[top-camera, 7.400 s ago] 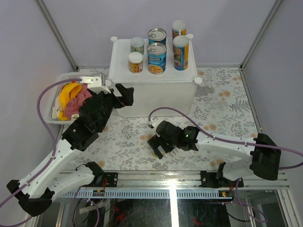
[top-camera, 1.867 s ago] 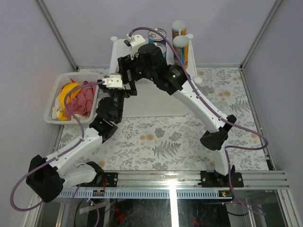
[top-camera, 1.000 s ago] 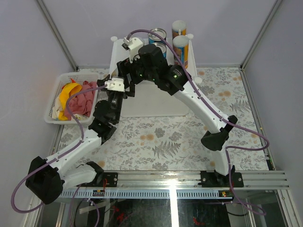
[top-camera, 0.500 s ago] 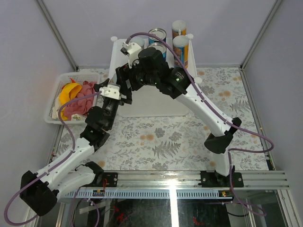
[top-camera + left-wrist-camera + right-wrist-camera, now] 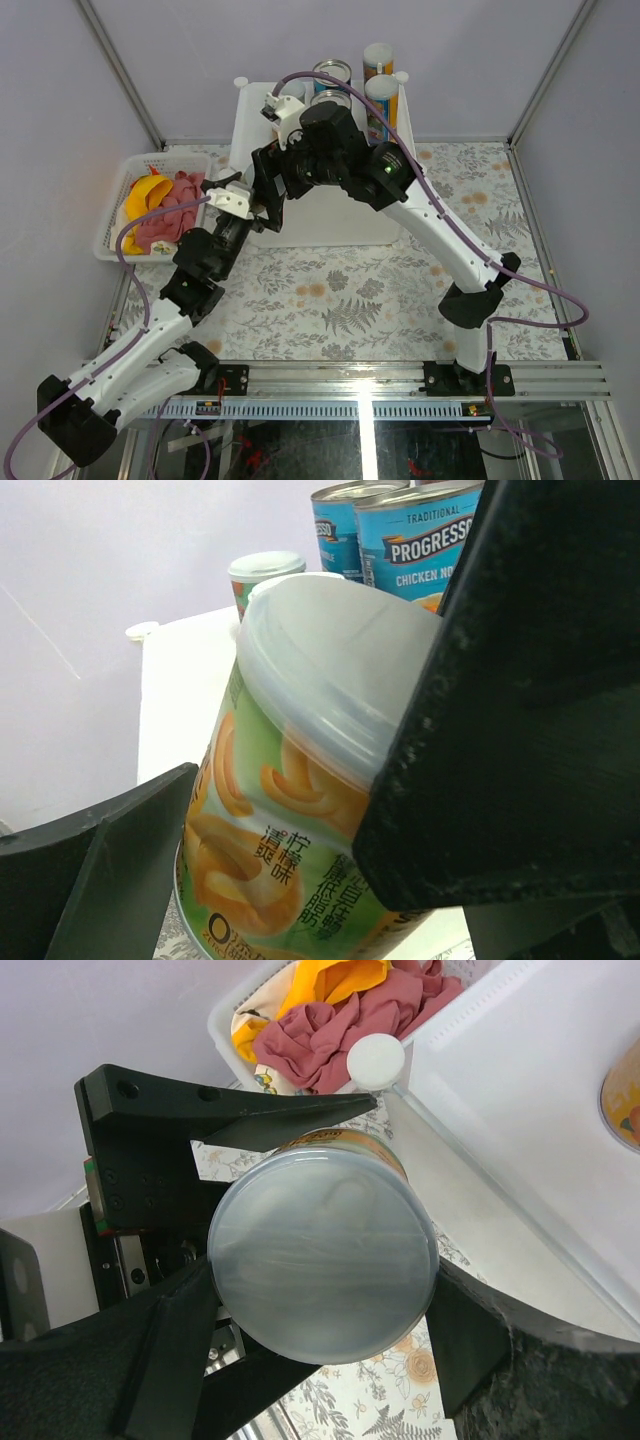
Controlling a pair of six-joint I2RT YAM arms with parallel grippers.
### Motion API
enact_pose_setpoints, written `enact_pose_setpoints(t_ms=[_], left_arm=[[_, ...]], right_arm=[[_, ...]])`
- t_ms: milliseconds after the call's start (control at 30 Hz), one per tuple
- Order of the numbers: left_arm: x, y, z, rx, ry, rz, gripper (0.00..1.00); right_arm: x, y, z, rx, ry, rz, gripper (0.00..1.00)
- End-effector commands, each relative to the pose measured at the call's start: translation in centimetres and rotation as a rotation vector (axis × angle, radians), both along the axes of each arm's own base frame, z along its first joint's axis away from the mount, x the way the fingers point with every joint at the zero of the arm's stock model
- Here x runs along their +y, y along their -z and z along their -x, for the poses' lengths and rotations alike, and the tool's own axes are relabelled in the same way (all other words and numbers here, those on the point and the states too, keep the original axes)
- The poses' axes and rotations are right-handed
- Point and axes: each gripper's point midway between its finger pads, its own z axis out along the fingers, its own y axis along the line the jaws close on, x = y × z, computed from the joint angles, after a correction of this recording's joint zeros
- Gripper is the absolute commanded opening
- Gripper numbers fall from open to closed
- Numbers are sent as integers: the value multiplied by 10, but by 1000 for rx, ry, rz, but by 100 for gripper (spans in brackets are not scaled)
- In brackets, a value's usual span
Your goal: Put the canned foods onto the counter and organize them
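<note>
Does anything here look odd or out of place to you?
One yellow-labelled jar hangs tilted beside the counter's corner, off its top: the right gripper pinches it while the left gripper's open fingers straddle it. The blue cans behind stand upright.

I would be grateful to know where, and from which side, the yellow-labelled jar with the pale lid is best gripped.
Probably across the round wall just below the lid, coming down from above: the jar is a plain cylinder, lid up and slightly tilted, so fingers seat on opposite sides, much as the right gripper flanks it.
</note>
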Motion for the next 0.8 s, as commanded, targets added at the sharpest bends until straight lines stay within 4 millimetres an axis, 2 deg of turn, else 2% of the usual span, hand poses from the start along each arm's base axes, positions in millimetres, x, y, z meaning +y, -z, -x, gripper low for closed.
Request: enact_pose_setpoints(t_ms=[0,333,500,700,767], left_arm=[[11,-38,6,-79,-15,75,100],[-3,-56,19,-133,90,77,100],[-7,-60,20,-139,113,74,93],[-16,-64,22,-132,159,65,72],[-20,-64,22,-120,178,64,61]], right_arm=[[-25,-44,15,-52,-1,-72,0],[-19,-34,10,-28,5,-49,0],[-16,-33,11,-16,-5,-52,0],[-15,-34,11,-12,-4,-55,0],[-16,-33,10,-11,2,-51,0]])
